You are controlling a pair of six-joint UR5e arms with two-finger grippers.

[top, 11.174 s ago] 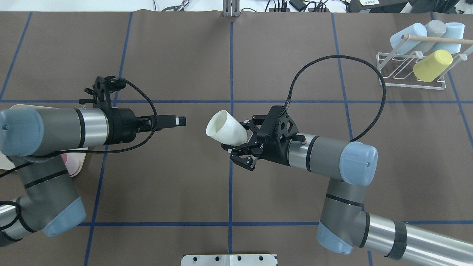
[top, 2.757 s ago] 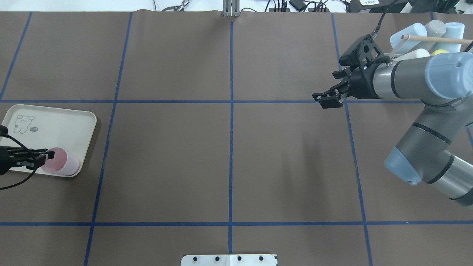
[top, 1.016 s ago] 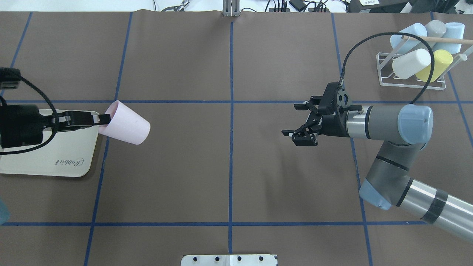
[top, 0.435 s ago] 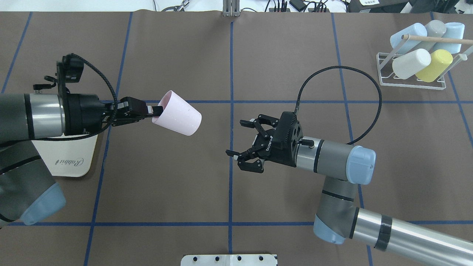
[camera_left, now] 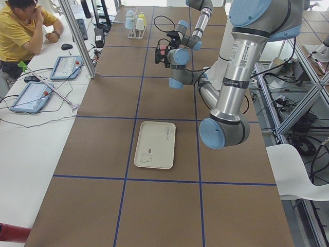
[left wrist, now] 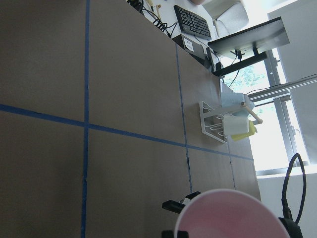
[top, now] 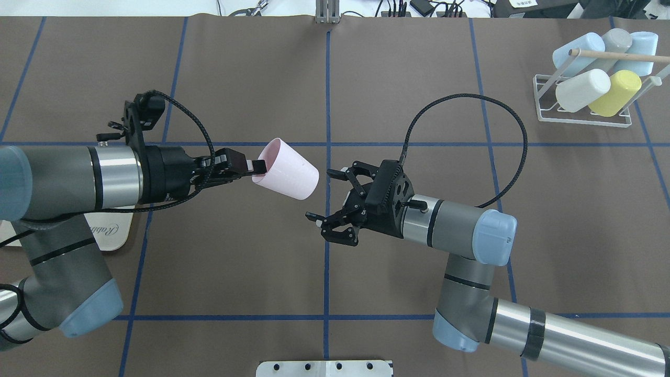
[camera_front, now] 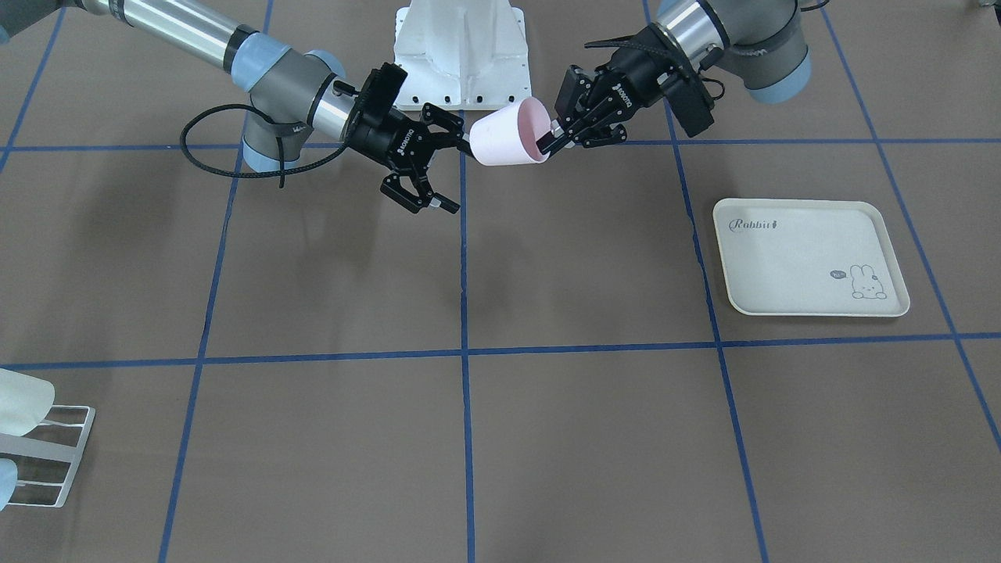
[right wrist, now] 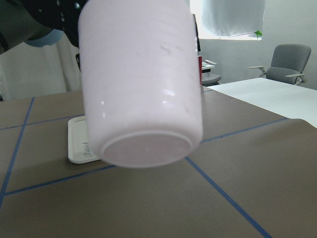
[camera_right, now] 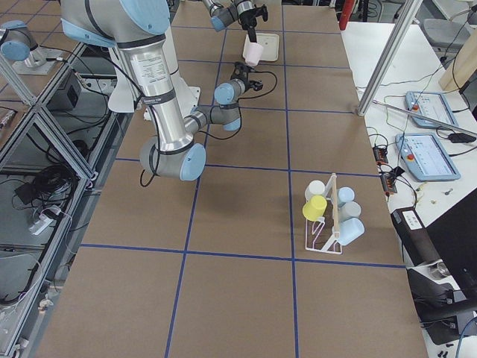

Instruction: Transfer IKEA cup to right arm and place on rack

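Note:
A pink cup (top: 287,170) hangs tilted above the table's middle, its base toward the right arm. My left gripper (top: 256,166) is shut on its rim; it also shows in the front view (camera_front: 551,141), holding the cup (camera_front: 508,133). My right gripper (top: 322,193) is open, just right of the cup's base with nothing between its fingers, and it shows in the front view (camera_front: 453,173). The cup covers the upper middle of the right wrist view. The white wire rack (top: 581,122) stands at the far right and holds several cups.
A cream rabbit-print tray (camera_front: 805,258) lies empty on my left side, partly under the left arm in the overhead view (top: 112,233). The rack (camera_right: 324,239) holds pale blue, grey, white and yellow cups. A person sits at a side desk (camera_left: 20,31).
The left arm has carried the pink cup rightward toward the table's centre. The right gripper, open, has moved a little left toward the cup's base.

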